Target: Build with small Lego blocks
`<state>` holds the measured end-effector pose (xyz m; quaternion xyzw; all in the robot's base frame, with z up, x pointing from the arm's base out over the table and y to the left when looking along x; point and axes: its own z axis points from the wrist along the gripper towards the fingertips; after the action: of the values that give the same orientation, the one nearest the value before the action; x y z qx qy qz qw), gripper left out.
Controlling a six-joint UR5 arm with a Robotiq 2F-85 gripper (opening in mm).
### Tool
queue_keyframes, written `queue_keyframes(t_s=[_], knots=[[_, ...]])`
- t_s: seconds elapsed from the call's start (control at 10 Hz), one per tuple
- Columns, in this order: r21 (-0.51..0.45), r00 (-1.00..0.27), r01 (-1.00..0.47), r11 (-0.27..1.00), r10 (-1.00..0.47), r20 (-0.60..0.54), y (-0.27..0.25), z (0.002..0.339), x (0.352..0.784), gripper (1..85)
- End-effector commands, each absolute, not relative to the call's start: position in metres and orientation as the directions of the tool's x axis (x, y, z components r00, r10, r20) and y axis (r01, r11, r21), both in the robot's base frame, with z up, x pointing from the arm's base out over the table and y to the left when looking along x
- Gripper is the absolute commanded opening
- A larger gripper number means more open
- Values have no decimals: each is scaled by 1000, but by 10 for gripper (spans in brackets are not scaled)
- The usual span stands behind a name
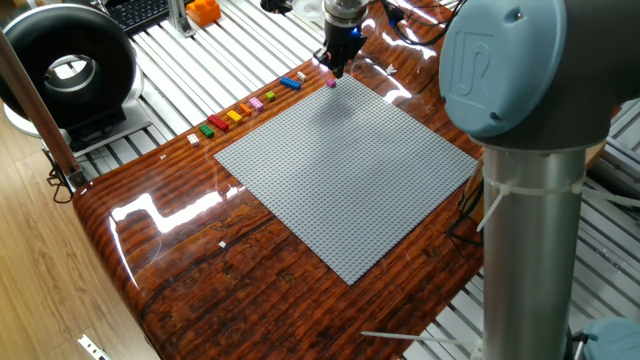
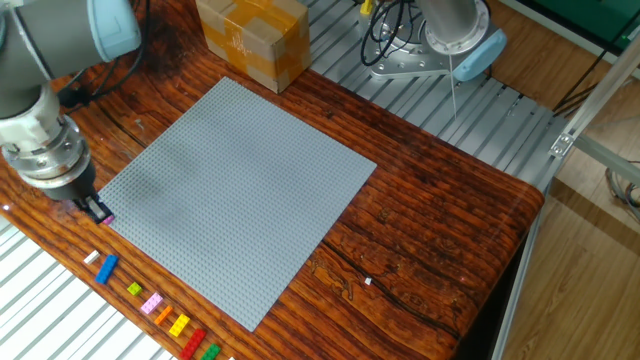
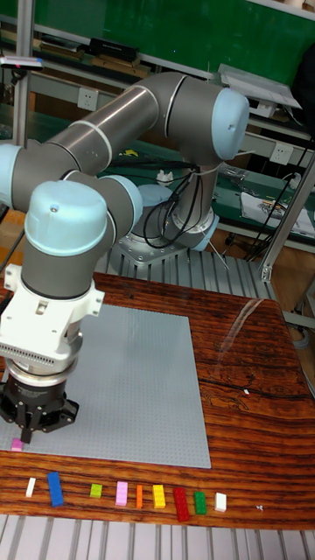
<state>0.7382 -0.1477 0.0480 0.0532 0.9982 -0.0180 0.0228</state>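
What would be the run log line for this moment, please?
gripper: above corner of grey baseplate | pink brick: at baseplate corner, under gripper, grip state unclear | brick row: beside baseplate, untouched

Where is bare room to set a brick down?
Nearly all of the grey baseplate is bare, from the cardboard box side down. Crowded: the corner where the gripper hangs over the pink brick, and the brick row alongside.

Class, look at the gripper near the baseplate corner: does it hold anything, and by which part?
Nothing appears held. The gripper sits just above the pink brick, which lies on the baseplate corner.
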Motion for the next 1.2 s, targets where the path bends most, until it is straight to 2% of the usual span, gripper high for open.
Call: queue_keyframes(t_s=[0.0, 0.2, 0.4, 0.7, 1.1], knots=[[11, -991, 84, 996, 84, -102, -135, 49, 766, 383], [16, -990, 44, 999, 45, -134, -138, 46, 781, 480], [8, -992, 49, 999, 49, -113, -136, 46, 789, 503], [-4, -995, 26, 1000, 25, -96, -133, 36, 792, 583], [-3, -998, -7, 1000, -8, -69, -129, 27, 779, 677]])
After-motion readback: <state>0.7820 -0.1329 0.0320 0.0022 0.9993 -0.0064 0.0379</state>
